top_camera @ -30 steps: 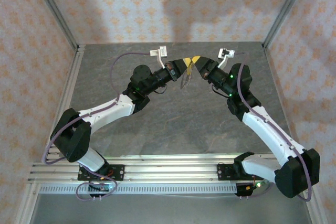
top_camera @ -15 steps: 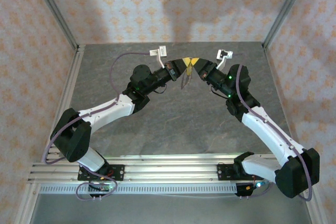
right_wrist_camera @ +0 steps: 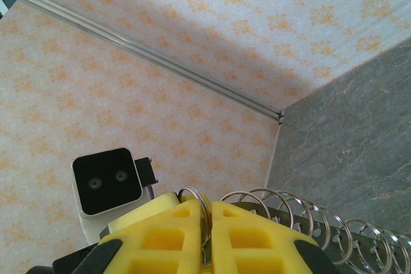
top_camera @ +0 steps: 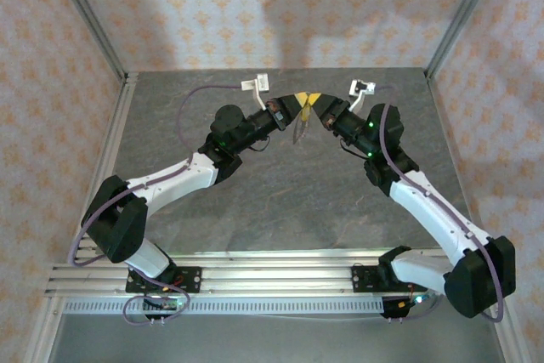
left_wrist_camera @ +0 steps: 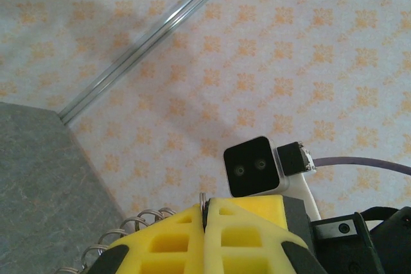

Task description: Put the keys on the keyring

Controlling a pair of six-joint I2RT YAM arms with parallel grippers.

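Both arms meet fingertip to fingertip above the far middle of the table. My right gripper [right_wrist_camera: 207, 213] [top_camera: 315, 99] is nearly shut around the keyring [right_wrist_camera: 192, 192], a thin grey wire ring whose top loop pokes out above the yellow pads. My left gripper [left_wrist_camera: 205, 213] [top_camera: 300, 99] is shut, and a thin edge of the keyring [left_wrist_camera: 203, 198] stands up between its fingertips. A dark metal strip with several wire loops [right_wrist_camera: 302, 213] [left_wrist_camera: 125, 230] hangs beside the fingers and dangles below them [top_camera: 299, 129]. The keys are hidden.
Each wrist camera faces the other: the right one [left_wrist_camera: 255, 166], the left one [right_wrist_camera: 106, 181]. The grey stone-look tabletop [top_camera: 280, 201] lies below, bounded by patterned walls and aluminium posts [top_camera: 89, 23]. An aluminium rail [top_camera: 255, 274] runs along the near edge.
My right gripper has barely moved, its tips still meeting the left gripper's, and it has closed a little more around the ring. The left arm has stayed put.
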